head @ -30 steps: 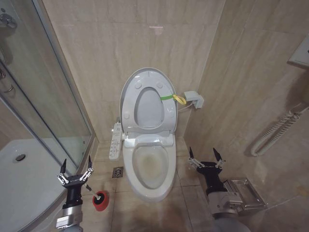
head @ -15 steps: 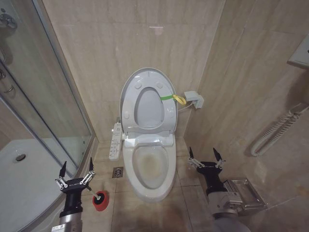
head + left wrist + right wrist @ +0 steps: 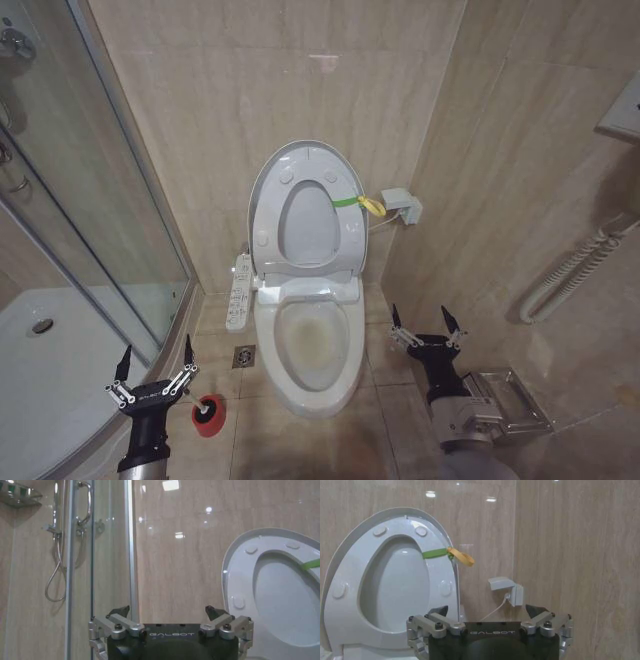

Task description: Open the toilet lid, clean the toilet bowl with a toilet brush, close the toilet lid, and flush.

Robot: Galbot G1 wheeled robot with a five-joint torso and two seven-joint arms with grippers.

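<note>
While both arms hang low at the front of the robot, the left claw (image 3: 152, 371) is held well above the floor beside the glass shower door (image 3: 95, 220), pointing forward with its two black-tipped fingers (image 3: 124, 361) spread wide apart and nothing between them. On the other side of the toilet, the right claw (image 3: 427, 324) is held a little higher, just in front of a steel paper holder (image 3: 515, 402) on the side wall, and its fingers are likewise apart and empty. From the left wrist camera, the left claw (image 3: 168, 612) faces the beige wall tiles (image 3: 175, 555) between the shower frame and the raised lid.

The toilet lid (image 3: 306, 205) stands upright against the back wall, glossy white, with small round bumpers on its underside and a green-yellow band (image 3: 358, 203) tied at its right edge; the ring-shaped seat is lifted with it. Below it the toilet bowl (image 3: 312, 345) lies open, white ceramic with a yellowish stain around its inside. A white control panel (image 3: 239, 291) hangs at the bowl's left side, near a floor drain (image 3: 244, 356).

The toilet brush (image 3: 208, 411) stands in its small red cup on the floor tiles, just right of the left claw and left of the bowl, not touched by either claw.
</note>
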